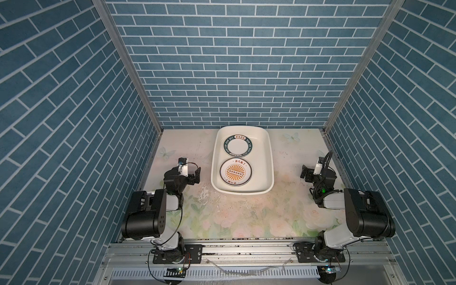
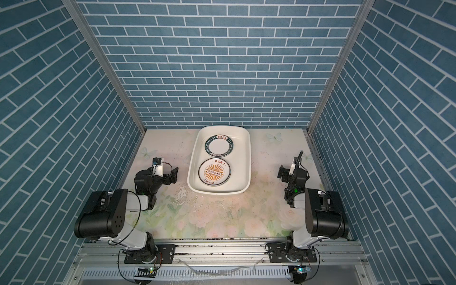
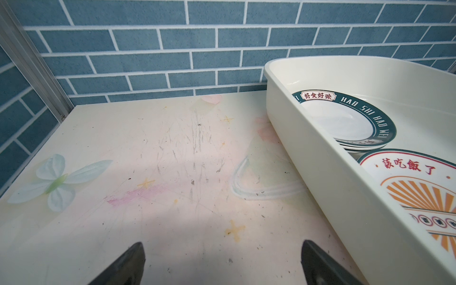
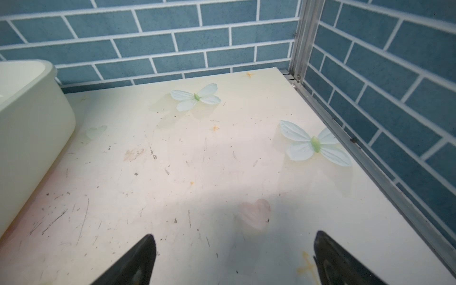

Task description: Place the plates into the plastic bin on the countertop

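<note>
Both top views: plates [image 1: 235, 172] sit in the plastic bin [image 1: 260, 153] at centre, countertop [image 1: 246, 217] holds none; left gripper [image 1: 196, 174], right gripper [image 1: 304, 172] flank it wide-jawed, empty, so it looks done, just retract.

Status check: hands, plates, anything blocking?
Left hand open, empty, beside bin. Right hand open, empty. Plates in bin, two piles. None on countertop; path clear.

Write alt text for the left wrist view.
A cream-white plastic bin holds a round white plate with a dark green lettered rim and another with an orange sunburst, on a pale butterfly-printed countertop beneath the open left gripper.
</note>
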